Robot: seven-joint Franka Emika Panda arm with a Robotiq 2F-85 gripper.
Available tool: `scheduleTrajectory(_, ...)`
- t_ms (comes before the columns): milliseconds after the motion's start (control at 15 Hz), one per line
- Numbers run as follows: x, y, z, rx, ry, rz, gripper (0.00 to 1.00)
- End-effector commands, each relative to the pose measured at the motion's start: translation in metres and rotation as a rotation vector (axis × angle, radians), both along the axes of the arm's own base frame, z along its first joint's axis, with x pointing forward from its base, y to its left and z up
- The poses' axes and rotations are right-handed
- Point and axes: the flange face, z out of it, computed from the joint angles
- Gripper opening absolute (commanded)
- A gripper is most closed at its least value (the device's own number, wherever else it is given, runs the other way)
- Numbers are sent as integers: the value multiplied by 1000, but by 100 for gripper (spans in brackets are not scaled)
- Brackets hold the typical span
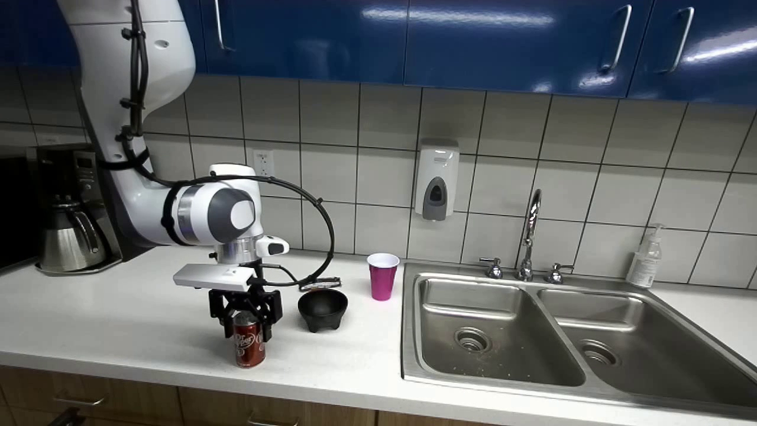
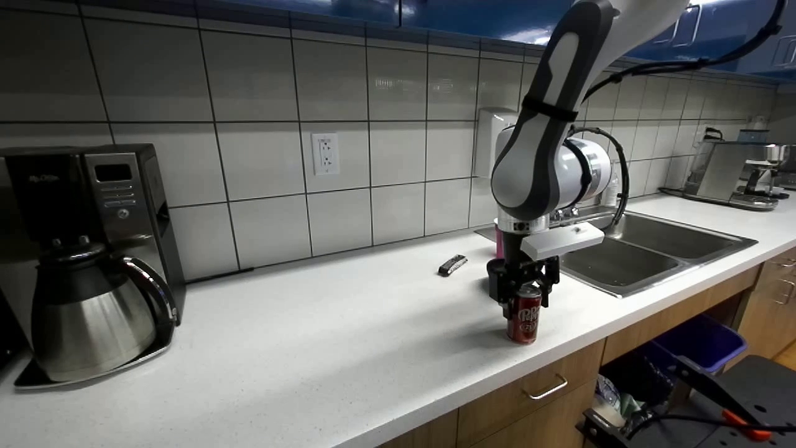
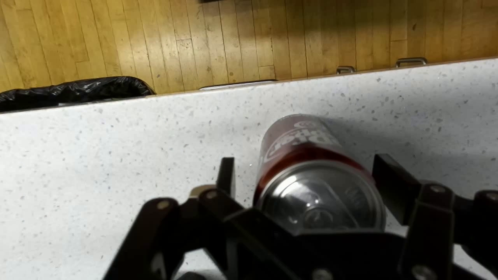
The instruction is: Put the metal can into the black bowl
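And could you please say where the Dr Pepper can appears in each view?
In an exterior view: Dr Pepper can, lower left.
In an exterior view: Dr Pepper can, lower right.
In the wrist view: Dr Pepper can, right of centre.
Shared landmark: white countertop, in all three.

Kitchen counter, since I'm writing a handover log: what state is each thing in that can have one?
End effector: open around the metal can, a gap showing on one side.
Metal can: upright on the counter.
Black bowl: upright, can not yet inside.
Pink cup: upright.
Carafe: seated in the coffee maker.
Faucet: looks off.
Pump bottle: upright.
Blue cabinet doors: shut.
Wooden drawer: shut.
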Motion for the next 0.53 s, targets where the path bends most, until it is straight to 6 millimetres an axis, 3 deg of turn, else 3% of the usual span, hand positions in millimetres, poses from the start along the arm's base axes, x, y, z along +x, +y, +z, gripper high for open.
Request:
scheduleTrajectory(0,4,1,0,-1,1,-18,59)
scheduleTrajectory(67,3,0,0,0,2,-19,49)
scheduleTrajectory(200,3,0,1,0,0,-22,39)
scheduleTrajectory(467,-3,0,15,-4,-13,-11,39)
